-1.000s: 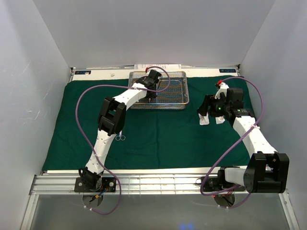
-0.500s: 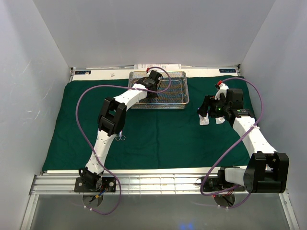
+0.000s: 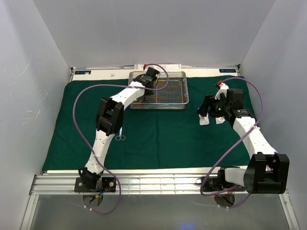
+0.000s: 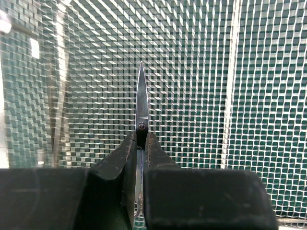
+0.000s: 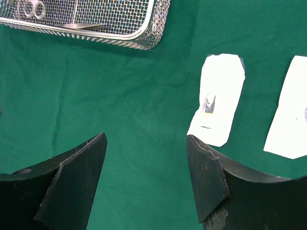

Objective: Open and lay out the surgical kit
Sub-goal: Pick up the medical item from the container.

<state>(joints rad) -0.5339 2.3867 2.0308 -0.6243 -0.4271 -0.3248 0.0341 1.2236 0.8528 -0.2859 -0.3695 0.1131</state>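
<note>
Left claw (image 4: 141,143) is pinched tight on a pair of scissors (image 4: 141,96), blades poking out past the tips over the mesh tray (image 4: 201,72). The handles are hidden behind the fingers. Right claw (image 5: 146,167) hangs wide open with nothing in it above the green cloth (image 5: 120,96), near a white packet (image 5: 218,98) and a second packet (image 5: 290,115) cut off at the frame edge. From above, the tray sits far-middle on the cloth, and another tiny pair of scissors (image 3: 120,138) lies by the left arm.
</note>
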